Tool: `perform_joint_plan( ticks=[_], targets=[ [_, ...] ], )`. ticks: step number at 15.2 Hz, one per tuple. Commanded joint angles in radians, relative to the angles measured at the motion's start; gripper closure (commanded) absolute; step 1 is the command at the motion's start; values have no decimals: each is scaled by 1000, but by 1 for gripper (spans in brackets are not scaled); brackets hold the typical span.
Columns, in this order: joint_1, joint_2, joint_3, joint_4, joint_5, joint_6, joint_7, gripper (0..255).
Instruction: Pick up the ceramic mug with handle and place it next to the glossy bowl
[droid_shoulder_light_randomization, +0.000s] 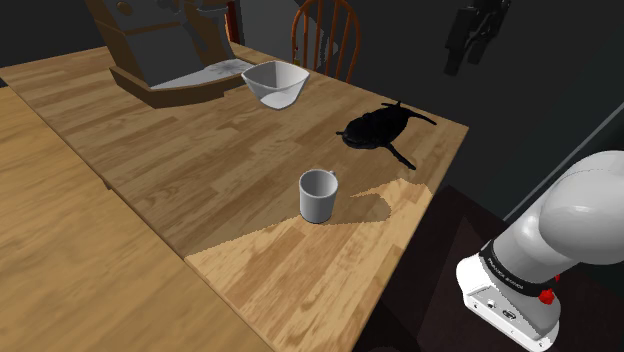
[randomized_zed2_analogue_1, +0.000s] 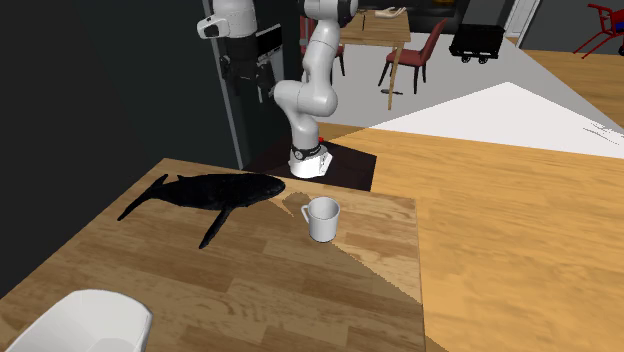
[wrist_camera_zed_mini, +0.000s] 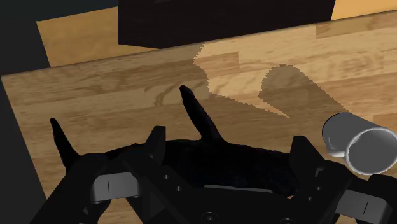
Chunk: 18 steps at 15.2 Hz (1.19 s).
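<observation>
A pale grey mug (droid_shoulder_light_randomization: 319, 194) with a small handle stands upright on the wooden table (droid_shoulder_light_randomization: 150, 230), near its edge toward the stand. In the second exterior view the mug (randomized_zed2_analogue_1: 322, 218) sits just to the right of a black whale figure (randomized_zed2_analogue_1: 210, 192). A white glossy bowl (droid_shoulder_light_randomization: 274, 83) rests farther back on the table, well apart from the mug. My gripper (droid_shoulder_light_randomization: 472, 40) hangs high above the table's corner, open and holding nothing. Through the wrist view, the open gripper (wrist_camera_zed_mini: 229, 144) looks down on the whale (wrist_camera_zed_mini: 203, 121), with the mug (wrist_camera_zed_mini: 359, 147) off beside the right finger.
A grey and brown appliance (droid_shoulder_light_randomization: 165, 45) stands at the table's back, left of the bowl (randomized_zed2_analogue_1: 85, 322). Behind the table is a wooden chair (droid_shoulder_light_randomization: 325, 35). The whale (droid_shoulder_light_randomization: 385, 125) lies between bowl and table corner. My white arm (randomized_zed2_analogue_1: 315, 80) rises from its stand (droid_shoulder_light_randomization: 510, 300).
</observation>
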Motion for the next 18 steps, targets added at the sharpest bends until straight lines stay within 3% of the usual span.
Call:
perform_joint_plan(
  ticks=[1,9,18],
  targets=[
    [0,0,0,0,0,0,0,0],
    [52,65,157,-99,96,172,162,0],
    [96,248,341,-113,161,384,345,0]
  ],
)
